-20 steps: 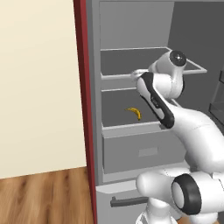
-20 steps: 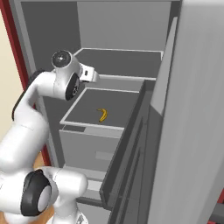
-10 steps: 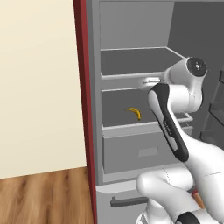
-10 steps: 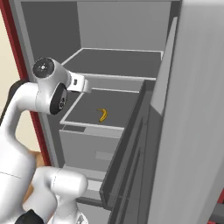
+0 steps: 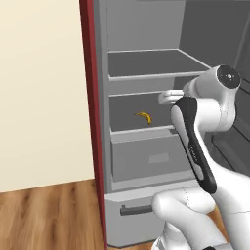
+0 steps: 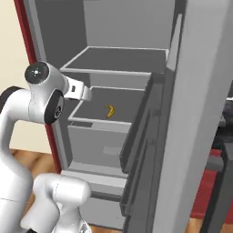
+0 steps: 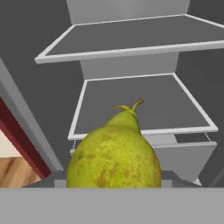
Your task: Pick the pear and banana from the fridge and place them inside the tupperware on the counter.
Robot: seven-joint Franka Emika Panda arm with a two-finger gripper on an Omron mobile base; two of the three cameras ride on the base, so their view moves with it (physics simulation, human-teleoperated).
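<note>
Pear (image 7: 114, 153): clamped in gripper fingers, outside fridge (image 5: 141, 73). Carry level, slowly, toward the tupperware; banana (image 5: 143, 116) remains shelved.

count, all referenced to the fridge (image 5: 146, 146): one banana (image 5: 143, 116) on its lower shelf; one pear (image 7: 114, 153) in front of its open interior; two grey shelves inside; one drawer below the shelves.
</note>
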